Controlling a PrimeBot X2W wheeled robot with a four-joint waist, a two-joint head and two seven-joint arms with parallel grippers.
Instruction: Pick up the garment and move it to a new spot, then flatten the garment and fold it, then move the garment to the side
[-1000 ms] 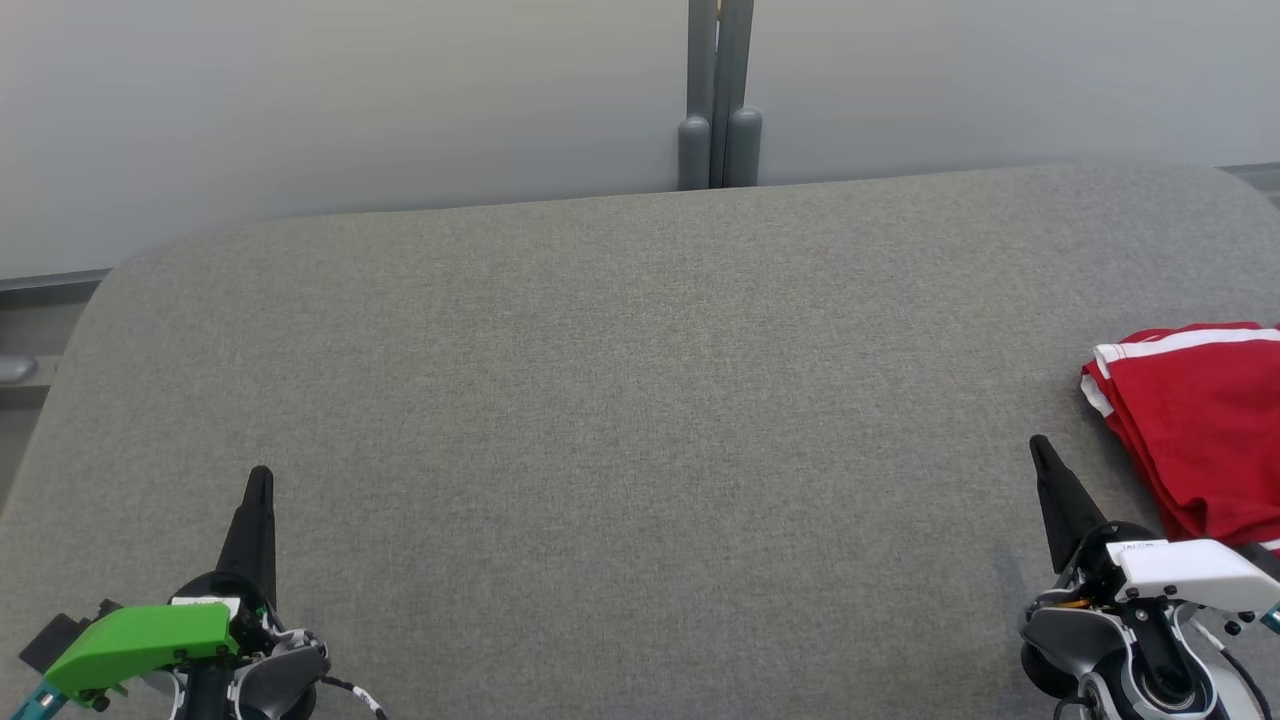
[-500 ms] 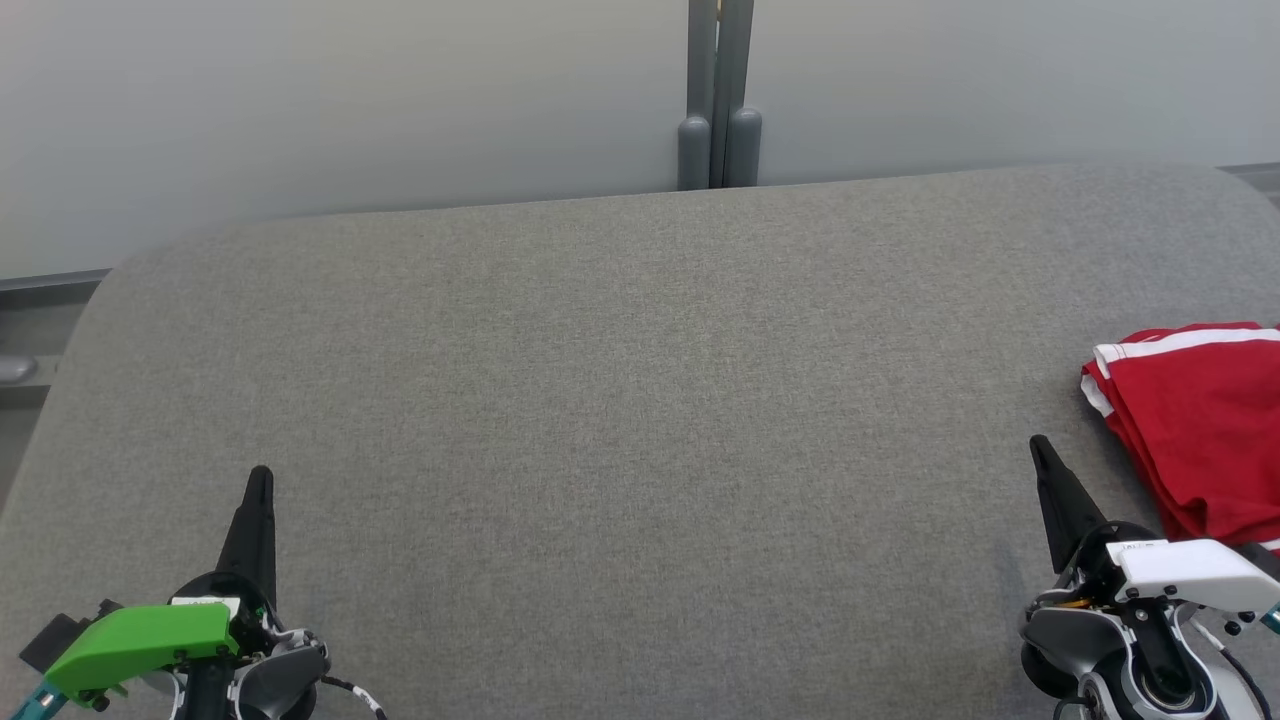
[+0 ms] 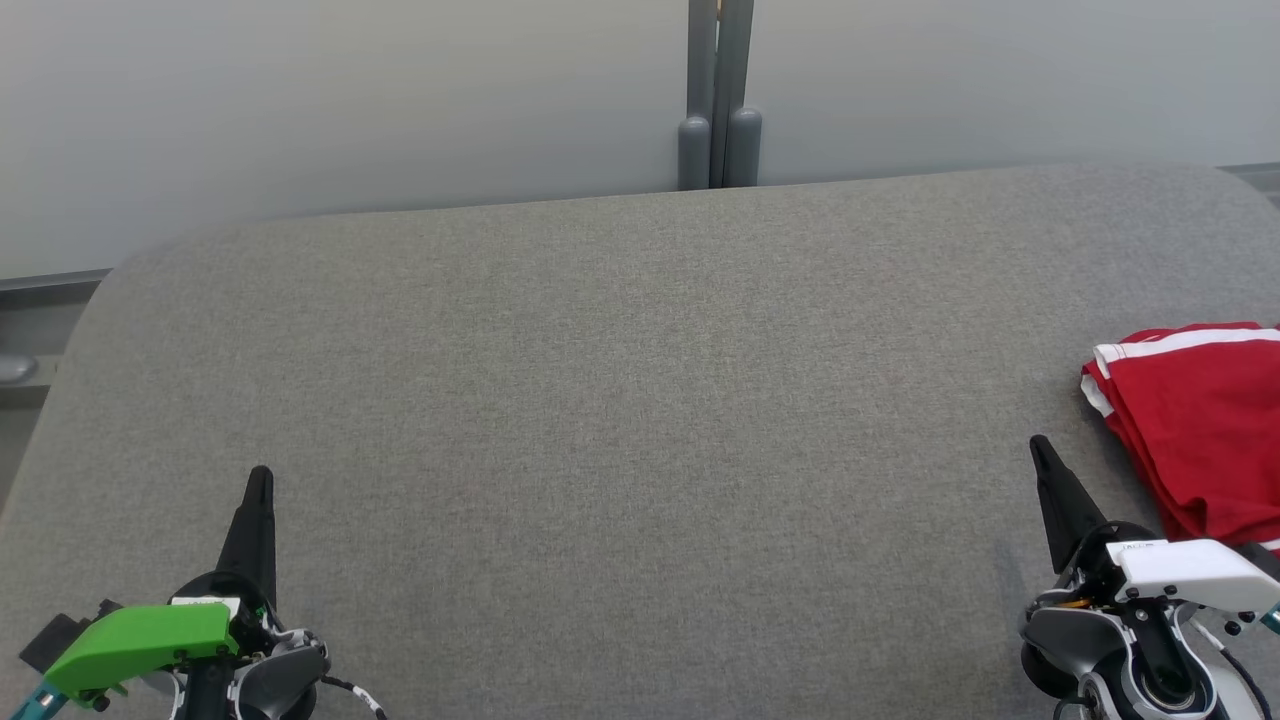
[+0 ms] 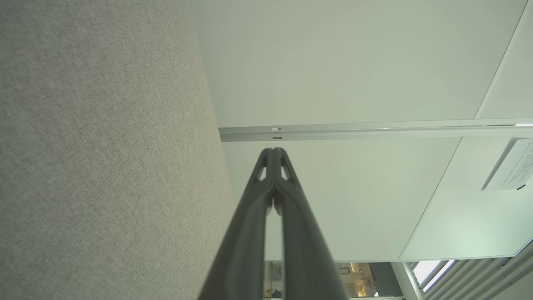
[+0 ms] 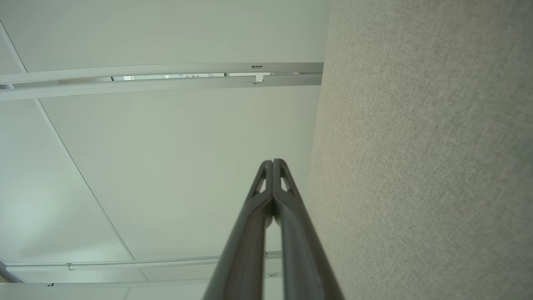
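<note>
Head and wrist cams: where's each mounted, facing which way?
Head view: on the head, facing forward and down at the table; left gripper lower left, right gripper lower right, red garment at right edge.
Left wrist view: on that wrist, facing along the shut left gripper towards the wall.
Right wrist view: the same, along the shut right gripper.
Shared: table and wall.

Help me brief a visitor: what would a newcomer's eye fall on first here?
First the red garment, white-striped and folded, lying at the right edge of the grey table, close beside the right hand. The left hand, with its bright green cover, sits at the near left. Both hands are shut and empty.
</note>
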